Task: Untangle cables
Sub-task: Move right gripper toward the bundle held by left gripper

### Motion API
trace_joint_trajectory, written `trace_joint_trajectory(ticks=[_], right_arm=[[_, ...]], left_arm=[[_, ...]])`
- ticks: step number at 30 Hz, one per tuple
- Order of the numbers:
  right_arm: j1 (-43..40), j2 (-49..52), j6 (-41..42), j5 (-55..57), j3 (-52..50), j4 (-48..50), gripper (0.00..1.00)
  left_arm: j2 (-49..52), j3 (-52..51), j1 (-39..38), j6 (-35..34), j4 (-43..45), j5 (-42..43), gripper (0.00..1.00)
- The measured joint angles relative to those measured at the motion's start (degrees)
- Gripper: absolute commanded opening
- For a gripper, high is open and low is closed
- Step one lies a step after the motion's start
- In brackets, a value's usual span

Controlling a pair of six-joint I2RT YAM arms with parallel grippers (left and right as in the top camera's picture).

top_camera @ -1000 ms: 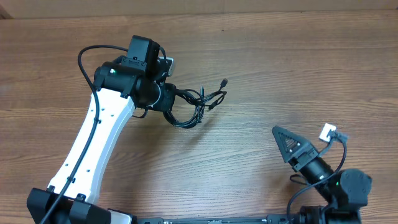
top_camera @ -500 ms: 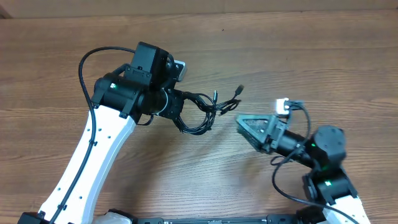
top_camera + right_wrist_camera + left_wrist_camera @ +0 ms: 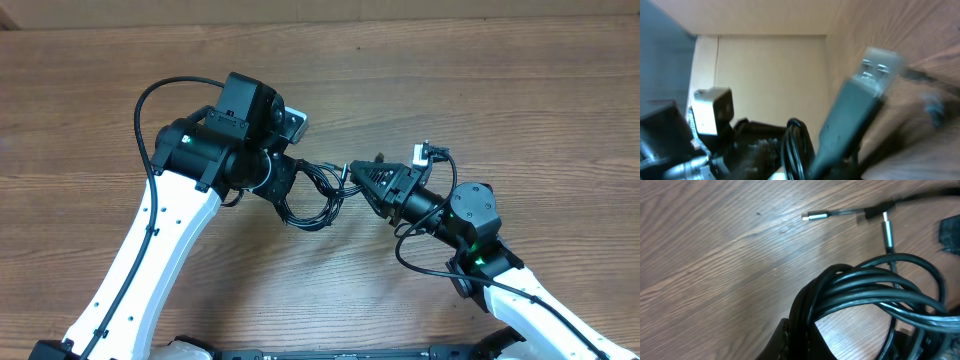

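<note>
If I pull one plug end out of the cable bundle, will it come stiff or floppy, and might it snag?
Probably floppy: the cables curl in loose loops out of the left pincer. Likely light, being thin cords. Snagging seems likely: the loops cross over each other, and the broad USB plug could catch.

White arm links (image 3: pixel 150 250), black joints (image 3: pixel 205 155), green lights (image 3: pixel 184 140), looping black wires (image 3: pixel 175 81), triangular black fingers (image 3: pixel 375 180).
</note>
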Motion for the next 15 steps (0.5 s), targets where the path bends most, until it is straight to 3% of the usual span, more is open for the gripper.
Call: trace_joint_trajectory(ticks=[7, 15], right_arm=[[0.37, 0.42, -3.58, 0.44, 0.02, 0.33, 0.04], [0.39, -0.52, -10.62, 0.37, 0.02, 3.32, 0.04]], left_arm=[[0.00, 0.00, -0.68, -3.34, 0.70, -6.03, 0.04], [0.00, 0.00, -1.14, -17.49, 3.21, -7.37, 0.04]])
